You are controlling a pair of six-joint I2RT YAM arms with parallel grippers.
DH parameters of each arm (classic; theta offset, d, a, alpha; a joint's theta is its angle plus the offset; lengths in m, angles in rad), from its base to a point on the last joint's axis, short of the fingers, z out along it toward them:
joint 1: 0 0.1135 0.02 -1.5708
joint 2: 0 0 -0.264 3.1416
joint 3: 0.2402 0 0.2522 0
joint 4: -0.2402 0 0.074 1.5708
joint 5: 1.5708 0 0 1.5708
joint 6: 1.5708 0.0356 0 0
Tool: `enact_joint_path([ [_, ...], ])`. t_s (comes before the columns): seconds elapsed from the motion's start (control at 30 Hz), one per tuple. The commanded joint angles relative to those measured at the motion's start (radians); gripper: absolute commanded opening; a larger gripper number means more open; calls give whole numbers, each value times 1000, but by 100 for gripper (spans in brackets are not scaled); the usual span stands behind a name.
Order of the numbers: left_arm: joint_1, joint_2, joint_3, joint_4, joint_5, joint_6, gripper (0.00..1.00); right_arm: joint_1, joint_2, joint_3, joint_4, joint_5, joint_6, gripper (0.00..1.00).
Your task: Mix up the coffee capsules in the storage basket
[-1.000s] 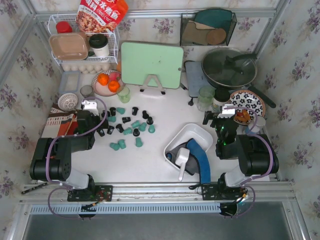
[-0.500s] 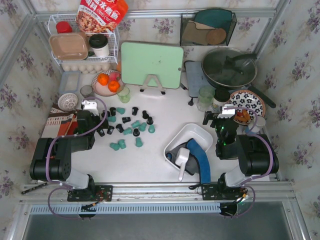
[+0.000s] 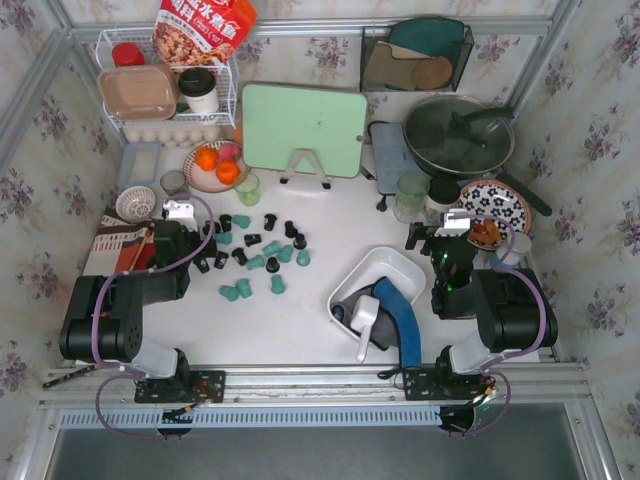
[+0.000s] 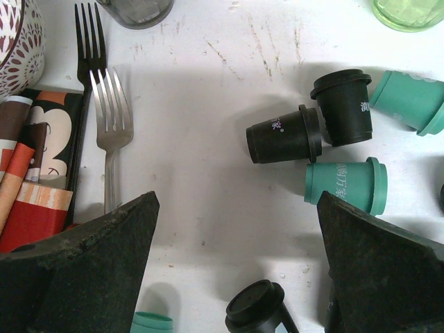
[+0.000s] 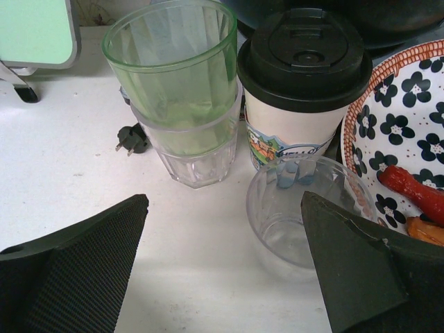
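Judging from how things lie, I'm at the very first step, with nothing gathered yet. Nearest my bases, the storage basket (image 3: 388, 266) sits right of centre on the table (image 3: 300, 330). A blue tool (image 3: 398, 322) and a white scoop (image 3: 364, 326) lean out of it, and I can make out no capsule inside.

My left hand (image 4: 237, 208) hangs low over the table, fingers spread wide, holding and touching nothing. A black capsule (image 4: 284, 134) and a teal capsule (image 4: 345, 184) lie on their sides just ahead of it. The other coffee capsules (image 3: 256, 256) are scattered left of centre, well apart from the basket.

My right hand (image 5: 223, 201) is likewise spread and empty, facing a clear glass (image 5: 298, 208) rather than any capsule.

Next I'd lower the left hand around one lying pod and close squarely across its tapered body, since it may roll.
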Motion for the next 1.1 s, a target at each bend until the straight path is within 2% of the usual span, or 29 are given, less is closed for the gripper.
enact_joint_path([
  [0.0, 1, -3, 1, 33, -2, -2, 100, 0, -3, -1, 26, -5, -4, 100],
  [1.07, 1, -3, 1, 34, -2, -2, 100, 0, -4, -1, 26, -6, -4, 100],
])
